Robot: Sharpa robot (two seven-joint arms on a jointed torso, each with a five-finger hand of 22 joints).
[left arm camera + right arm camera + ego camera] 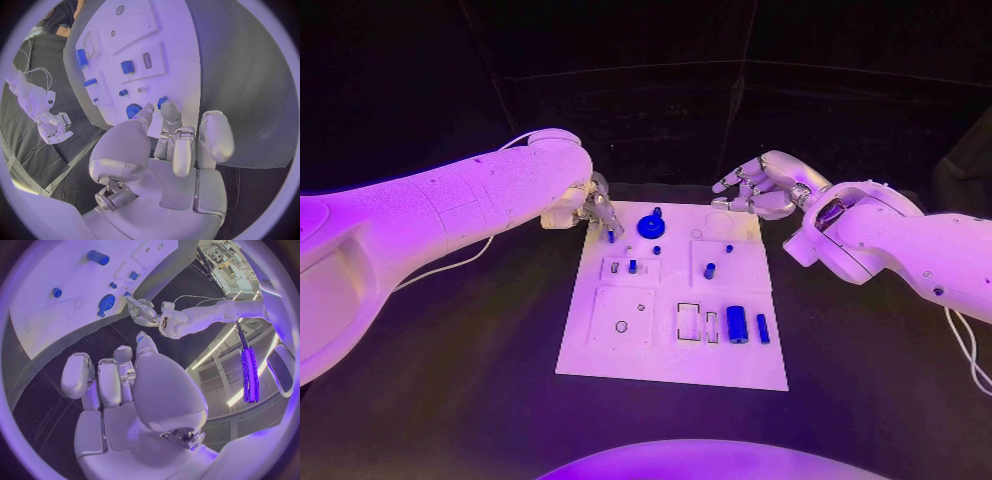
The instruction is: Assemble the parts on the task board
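Head view: the task board point(678, 300) lies flat in the middle of the black table point(473, 400). The left hand point(599, 213) is at the board's far left corner, fingertips down on a small blue part point(610, 236) at the board edge. Just beside it stands a round blue part with a knob point(652, 226). The right hand point(759, 188) is off the board, beyond its far right corner, fingers curled loosely and apart with nothing in them. Near the board's near edge, a large blue cylinder point(736, 324) and a slimmer blue bar point(763, 328) lie side by side. Small blue pegs point(710, 270) are at mid-board.

Left wrist view: the left hand point(169, 150) reaches to the board point(181, 75). Thumb and one fingertip meet around the small blue part point(162, 102) at the board edge; the other fingers are curled back toward the palm. The round blue part point(133, 110) sits just beside the thumb tip.

Right wrist view: the right hand point(119, 385) hangs over bare table, clear of the board point(50, 315), holding nothing, fingers slightly bent and apart. Across the board, the left hand point(142, 311) touches down near the round blue part point(106, 303).
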